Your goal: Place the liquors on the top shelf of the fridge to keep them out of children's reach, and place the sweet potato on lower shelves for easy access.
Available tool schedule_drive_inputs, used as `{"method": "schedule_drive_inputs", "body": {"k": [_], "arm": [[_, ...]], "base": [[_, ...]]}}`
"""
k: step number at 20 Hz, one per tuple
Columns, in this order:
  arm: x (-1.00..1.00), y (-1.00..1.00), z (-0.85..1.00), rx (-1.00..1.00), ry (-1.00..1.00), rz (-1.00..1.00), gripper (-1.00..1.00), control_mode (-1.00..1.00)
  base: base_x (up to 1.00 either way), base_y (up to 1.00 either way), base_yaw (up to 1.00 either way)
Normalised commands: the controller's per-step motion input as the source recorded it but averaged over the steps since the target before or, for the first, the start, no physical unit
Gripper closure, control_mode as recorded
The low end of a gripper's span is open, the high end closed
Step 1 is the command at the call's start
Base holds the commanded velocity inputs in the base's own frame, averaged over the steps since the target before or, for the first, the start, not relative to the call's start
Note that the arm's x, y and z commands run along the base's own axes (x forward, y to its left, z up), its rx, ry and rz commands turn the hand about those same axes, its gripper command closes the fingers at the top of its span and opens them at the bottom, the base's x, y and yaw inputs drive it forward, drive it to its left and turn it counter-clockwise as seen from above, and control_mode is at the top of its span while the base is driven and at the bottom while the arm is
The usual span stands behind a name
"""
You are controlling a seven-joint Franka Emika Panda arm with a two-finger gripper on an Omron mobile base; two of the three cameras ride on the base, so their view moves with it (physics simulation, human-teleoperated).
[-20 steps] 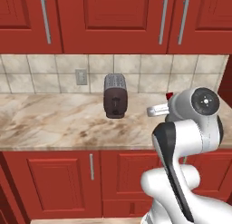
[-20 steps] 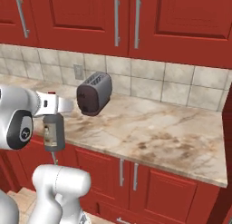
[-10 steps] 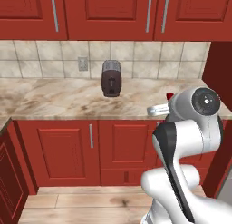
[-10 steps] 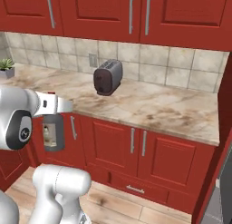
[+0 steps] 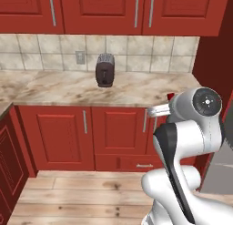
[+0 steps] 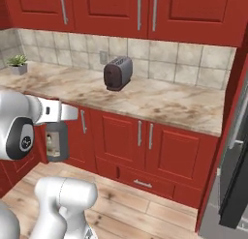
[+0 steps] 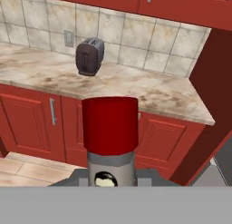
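Grey bottle (image 7: 110, 166) with red cap; dark toaster (image 5: 105, 70); red cabinets (image 5: 58, 137)

The counter (image 5: 54, 89) is showing a smooth, polished, beige-and-brown marbled stone look. Behind it, the wall tiles (image 5: 136, 48) are looking like matt pale ceramic with thin grout lines. The red cabinets (image 6: 164, 156) are wearing a satin painted finish, with 2 brushed-metal bar handles (image 6: 145, 134) on the middle doors. The toaster (image 6: 117, 73) is appearing dark and slightly glossy (metal or plastic, hard to tell). The floor (image 5: 82, 196) is reading as light matt wood planks. The grey glass bottle (image 7: 110, 166) is carrying a smooth, plain red cap (image 7: 110, 123).
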Motion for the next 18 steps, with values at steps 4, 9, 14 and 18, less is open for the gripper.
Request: {"method": "schedule_drive_inputs", "body": {"k": [4,9,14,18], "arm": [[0.0,0.0,0.0,0.0,0.0,0.0,1.0,1.0],[0.0,0.0,0.0,0.0,0.0,0.0,1.0,1.0],[0.0,0.0,0.0,0.0,0.0,0.0,1.0,1.0],[0.0,0.0,0.0,0.0,0.0,0.0,1.0,1.0]], "base": [[-0.55,-0.45,0.18],[-0.58,-0.42,0.22],[-0.71,-0.41,0.27],[-0.65,-0.46,0.24]]}}
